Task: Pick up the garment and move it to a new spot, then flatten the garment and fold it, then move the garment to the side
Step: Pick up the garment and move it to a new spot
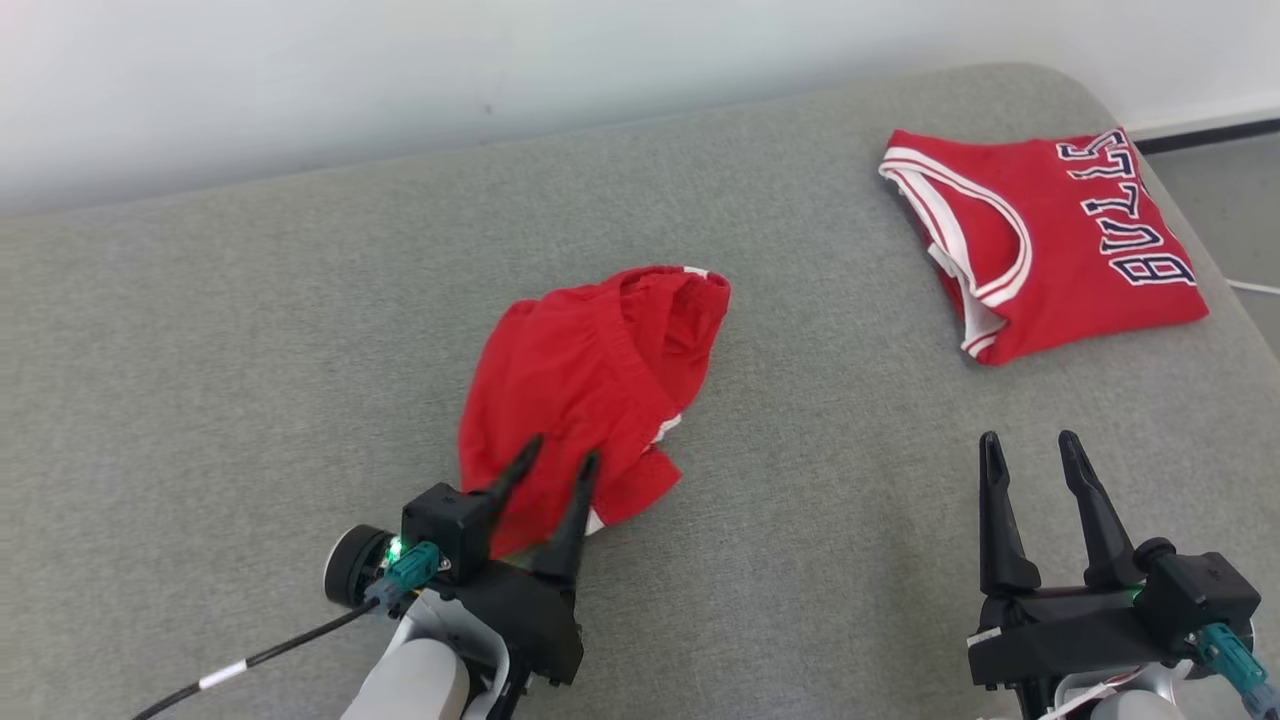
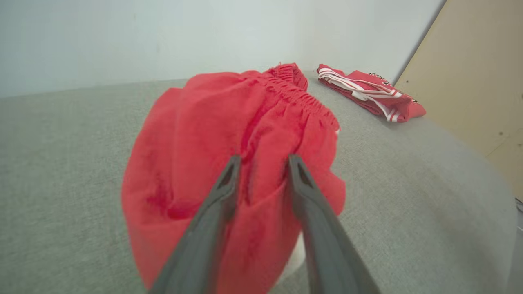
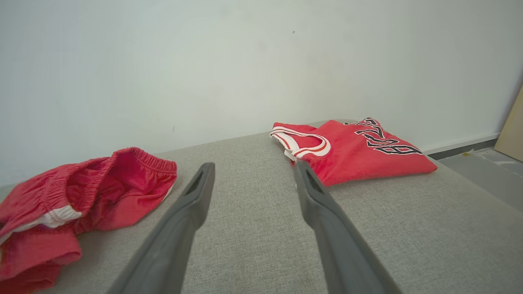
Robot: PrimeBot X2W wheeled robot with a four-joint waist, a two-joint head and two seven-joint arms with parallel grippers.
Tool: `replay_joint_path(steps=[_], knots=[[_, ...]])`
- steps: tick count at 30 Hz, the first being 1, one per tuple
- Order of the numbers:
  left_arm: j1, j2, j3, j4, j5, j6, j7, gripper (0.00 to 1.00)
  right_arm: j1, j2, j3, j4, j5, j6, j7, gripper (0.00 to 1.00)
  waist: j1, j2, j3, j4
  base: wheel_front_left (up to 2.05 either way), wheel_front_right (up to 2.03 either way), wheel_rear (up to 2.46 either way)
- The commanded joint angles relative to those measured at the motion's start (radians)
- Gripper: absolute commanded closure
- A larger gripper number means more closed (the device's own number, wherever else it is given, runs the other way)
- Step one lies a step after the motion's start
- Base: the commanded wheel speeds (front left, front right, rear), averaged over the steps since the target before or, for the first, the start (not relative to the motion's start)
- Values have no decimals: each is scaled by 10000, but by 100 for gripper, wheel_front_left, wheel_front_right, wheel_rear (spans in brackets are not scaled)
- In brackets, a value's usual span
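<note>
The garment, a pair of red shorts (image 1: 590, 370) with an elastic waistband and white trim, lies crumpled in the middle of the grey padded surface (image 1: 300, 350). My left gripper (image 1: 563, 450) is over the shorts' near edge, its fingers parted, and the cloth lies under and between them. In the left wrist view the shorts (image 2: 204, 134) bulge up behind the two spread fingers of the left gripper (image 2: 264, 159). My right gripper (image 1: 1029, 438) stands open at the near right with nothing in it. In the right wrist view the right gripper (image 3: 254, 165) points at bare fabric, with the shorts (image 3: 102, 188) off to its left.
A folded red jersey (image 1: 1050, 250) with white trim and dark lettering lies at the far right corner, also seen as the jersey (image 2: 367, 92) and the jersey (image 3: 351, 149). A pale wall backs the surface. Floor (image 1: 1220, 190) and a beige board (image 2: 470, 81) lie beyond the right edge.
</note>
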Motion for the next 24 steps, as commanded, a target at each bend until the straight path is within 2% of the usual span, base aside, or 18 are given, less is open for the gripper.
replay_joint_path(steps=[1,5,13,19,24], knots=[[-127,-44,14,-72,125,14,-308,0,157,-1,-51,39,-96,-28,-39,0,0,0,-287,292,0,0,0],[-160,41,263,-411,291,241,-872,0,304,1,-119,77,-228,-28,-38,0,0,0,-694,655,0,0,0],[469,710,1339,-1410,469,792,-1121,0,607,1,-14,71,-428,-28,-38,0,0,0,-1285,1259,0,0,0],[1768,1228,2630,-2650,655,1078,-1117,0,782,1,46,64,-519,-30,-38,0,0,0,-1619,1634,0,0,0],[2935,1291,3437,-3406,843,1090,-1120,0,907,1,52,61,-567,-28,-26,0,0,0,-1785,1883,0,0,0]])
